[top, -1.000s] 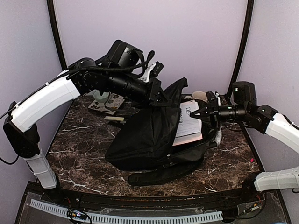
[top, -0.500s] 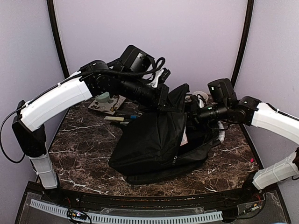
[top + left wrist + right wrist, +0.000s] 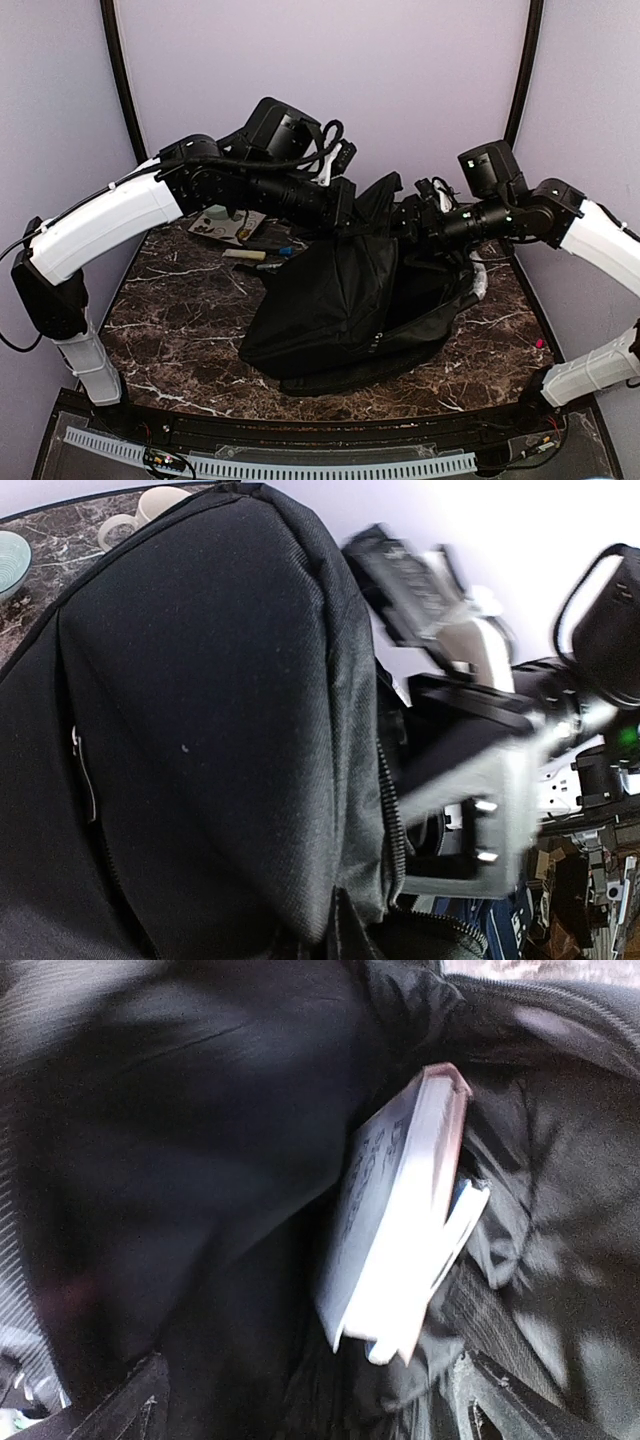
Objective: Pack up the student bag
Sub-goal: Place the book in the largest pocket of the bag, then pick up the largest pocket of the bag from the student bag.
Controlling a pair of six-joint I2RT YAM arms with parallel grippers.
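Dark marble tabletop (image 3: 170, 320), lilac walls (image 3: 420, 90); bag (image 3: 330, 300) ctr.

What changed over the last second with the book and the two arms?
The right gripper swung left to the mouth of the backpack. The white book, which earlier lay exposed on the opening, now sits inside. The right gripper's jaws stand open, clear of the book. The left gripper kept the backpack's flap held up, and the backpack stayed in place.

Top view evenly lit, soft shadows, bag (image 3: 200, 1140) interior dark; motion blur in left wrist view
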